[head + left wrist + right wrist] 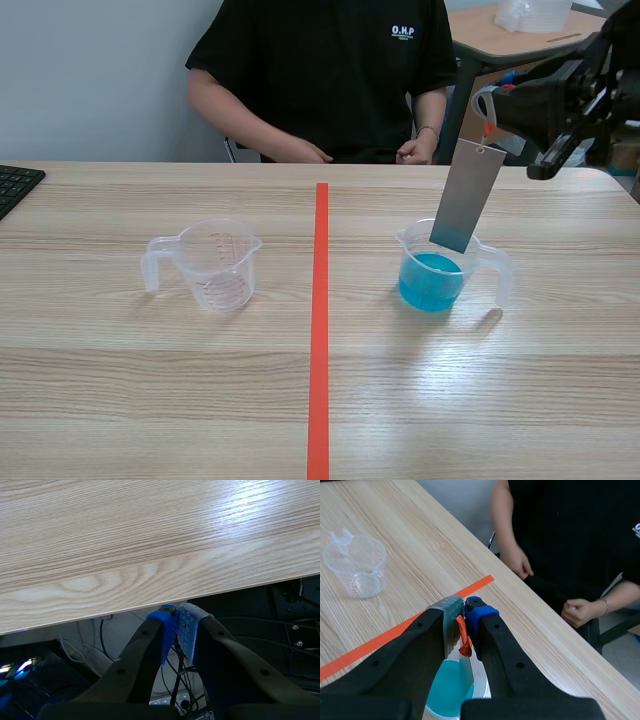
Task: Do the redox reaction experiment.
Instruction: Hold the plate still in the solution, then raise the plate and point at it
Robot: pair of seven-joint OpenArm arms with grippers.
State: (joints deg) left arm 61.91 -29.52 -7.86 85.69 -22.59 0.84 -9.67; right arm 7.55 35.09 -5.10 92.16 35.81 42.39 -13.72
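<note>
A clear beaker (pixel 497 268) holding blue liquid (pixel 430 280) stands right of the orange tape line. A grey metal strip (pixel 468 195) hangs tilted from an orange string (pixel 486 108), its lower end inside that beaker. My right gripper (pixel 500 100) is raised above the beaker and shut on the string. In the right wrist view the gripper (pixel 464 611) pinches the string (pixel 464 639) over the blue liquid (pixel 447 692). An empty clear beaker (pixel 205 265) (pixel 356 565) stands left of the line. My left gripper (pixel 176 622) is shut on nothing just past the table's edge (pixel 150 605).
A person sits across the table with hands (pixel 415 152) resting near its far edge. A black keyboard (pixel 15 185) lies at the far left. The orange tape line (pixel 320 330) runs down the table's middle. Another table (pixel 520 40) stands behind.
</note>
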